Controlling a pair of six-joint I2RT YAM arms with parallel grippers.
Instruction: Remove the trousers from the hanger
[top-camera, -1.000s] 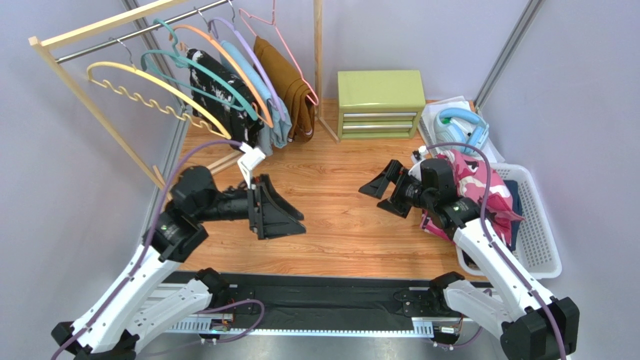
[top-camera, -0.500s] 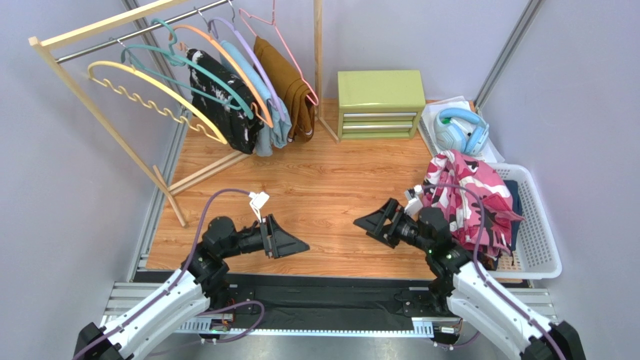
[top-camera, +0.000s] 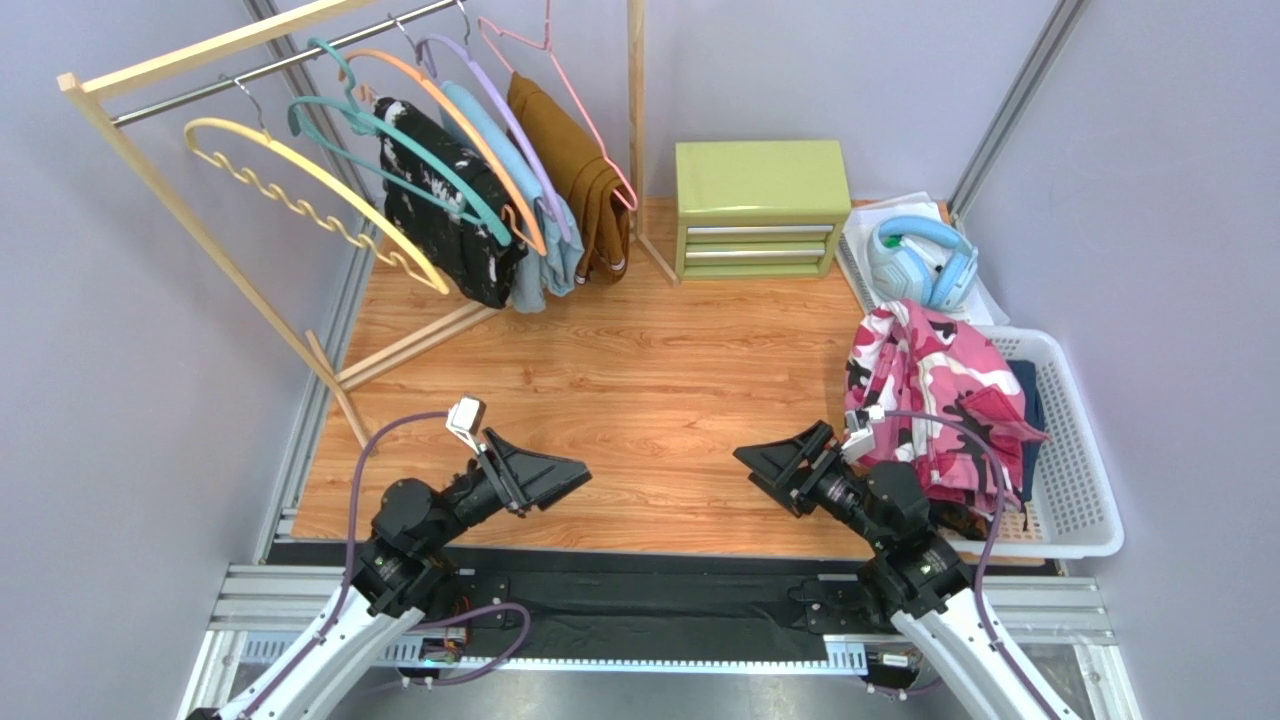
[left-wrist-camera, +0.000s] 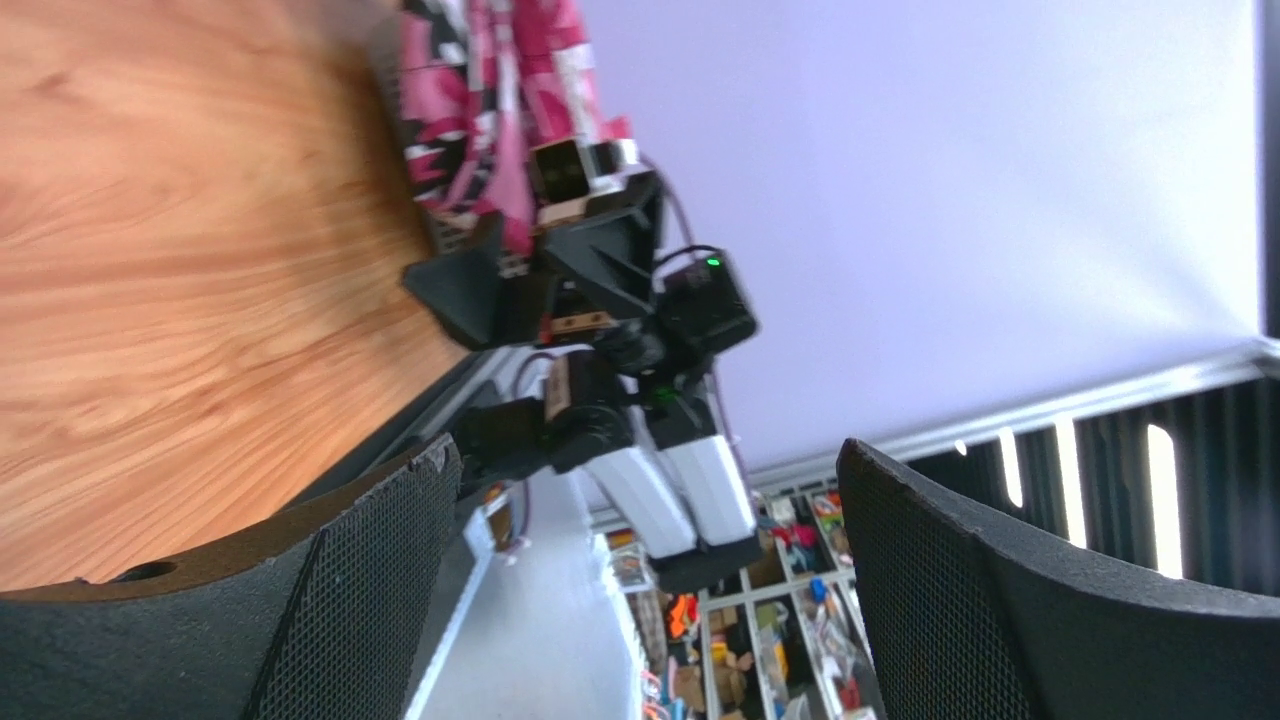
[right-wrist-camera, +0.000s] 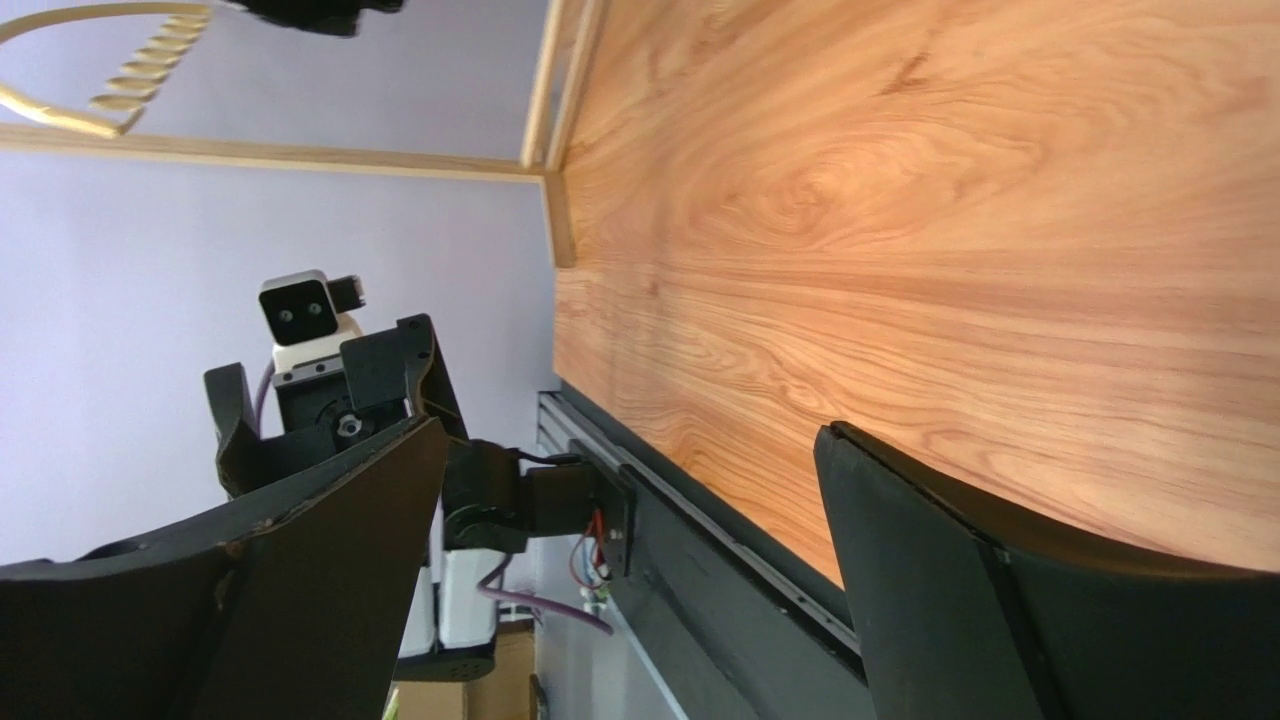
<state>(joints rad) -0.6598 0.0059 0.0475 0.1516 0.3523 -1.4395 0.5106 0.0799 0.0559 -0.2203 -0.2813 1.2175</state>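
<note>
Pink camouflage trousers (top-camera: 939, 398) lay heaped over the rim of the white basket (top-camera: 1085, 477), just beside the right gripper (top-camera: 769, 468); navy trousers (top-camera: 1028, 387) sat inside. Both jaws were spread wide and empty. The left gripper (top-camera: 556, 480) was well apart from both pairs.

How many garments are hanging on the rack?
3: black one with white splotches, light blue one, brown one, left to right. More may hide between.
</note>
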